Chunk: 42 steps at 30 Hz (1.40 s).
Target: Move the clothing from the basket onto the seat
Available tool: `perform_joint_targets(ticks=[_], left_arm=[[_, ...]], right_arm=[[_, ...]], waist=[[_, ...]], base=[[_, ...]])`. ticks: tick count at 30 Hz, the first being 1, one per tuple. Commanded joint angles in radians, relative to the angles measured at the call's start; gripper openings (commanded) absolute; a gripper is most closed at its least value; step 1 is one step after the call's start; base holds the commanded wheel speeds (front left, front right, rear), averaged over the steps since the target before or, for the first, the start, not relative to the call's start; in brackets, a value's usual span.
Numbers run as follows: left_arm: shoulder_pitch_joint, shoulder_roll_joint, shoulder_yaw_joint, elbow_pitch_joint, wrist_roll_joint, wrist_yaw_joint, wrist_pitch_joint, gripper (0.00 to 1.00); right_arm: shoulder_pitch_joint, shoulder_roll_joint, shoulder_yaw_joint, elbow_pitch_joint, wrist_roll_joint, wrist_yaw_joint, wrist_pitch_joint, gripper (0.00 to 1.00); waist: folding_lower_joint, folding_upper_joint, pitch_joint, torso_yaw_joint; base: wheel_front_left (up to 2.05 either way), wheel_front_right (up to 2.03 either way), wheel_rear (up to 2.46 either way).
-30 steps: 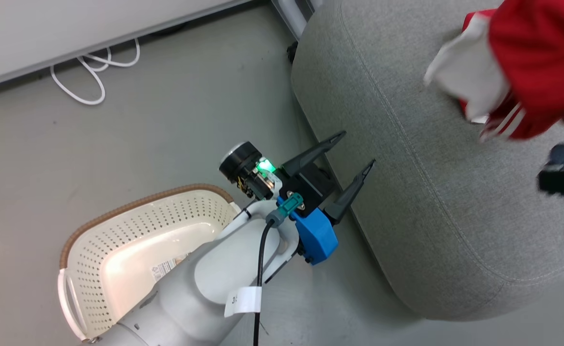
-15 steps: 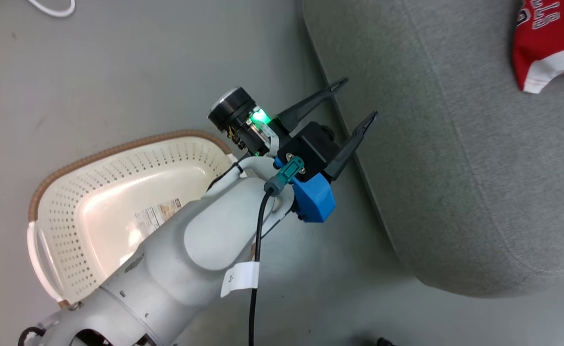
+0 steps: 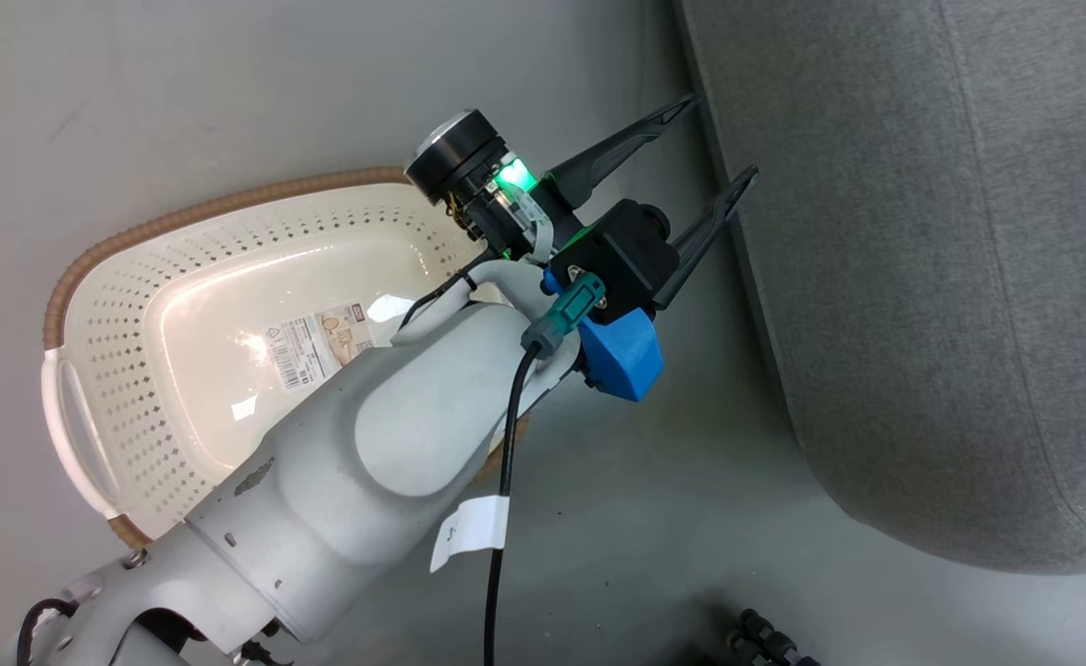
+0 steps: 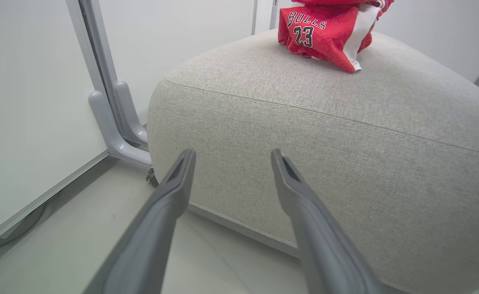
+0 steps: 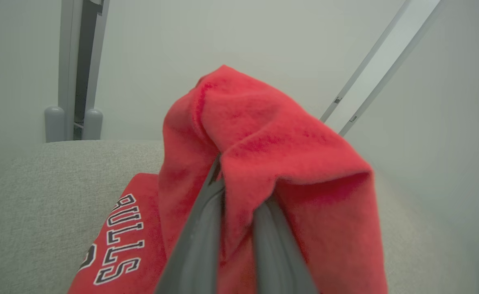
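Left gripper (image 3: pixel 721 139) hangs wide open, holding nothing, tips just beside the rounded side of the seat (image 3: pixel 922 277), grey floor (image 3: pixel 228 92) under it. My forearm (image 3: pixel 395 444) crosses the basket (image 3: pixel 182 217), which stands near the seat's side. Right gripper (image 5: pixel 239 196) is pinched on red clothing (image 5: pixel 272 143) above the seat's top, where a jersey (image 4: pixel 317 36) lies. Pale partition (image 4: pixel 31 102) stands behind the seat.

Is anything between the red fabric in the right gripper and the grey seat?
Yes, a jersey is, in part. The right gripper is shut on the soft red fabric garment above the large grey upholstered seat; a red jersey with white lettering lies there, partly under it.
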Motion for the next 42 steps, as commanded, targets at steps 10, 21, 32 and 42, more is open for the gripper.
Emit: perform_joint_targets(ticks=[10, 21, 32, 42], left_arm=[[-0.024, 0.009, 0.004, -0.011, 0.006, 0.01, -0.003, 1.0], [0.033, 0.007, 0.032, -0.029, -0.011, 0.019, -0.003, 1.0], [0.193, 0.021, 0.196, -0.099, -0.044, 0.064, -0.003, 1.0], [0.381, 0.044, 0.447, -0.158, -0.022, 0.1, -0.003, 1.0]], right_arm=[[-0.031, 0.014, 0.043, 0.134, 0.002, 0.0, -0.001, 0.0], [0.12, 0.069, 0.019, 0.007, 0.0, 0.0, -0.001, 1.0], [0.323, 0.124, 0.114, -0.196, -0.035, 0.0, -0.001, 1.0], [0.406, 0.17, 0.317, -0.297, -0.012, 0.0, -0.001, 1.0]], waist=[[-0.0001, 0.0, 0.02, 0.018], [-0.0001, 0.0, -0.082, 0.008], [-0.0001, 0.0, -0.3, 0.017], [-0.0001, 0.0, -0.49, 0.107]], base=[[0.0, 0.0, 0.0], [0.0, 0.0, 0.0], [0.0, 0.0, 0.0], [0.0, 0.0, 0.0]])
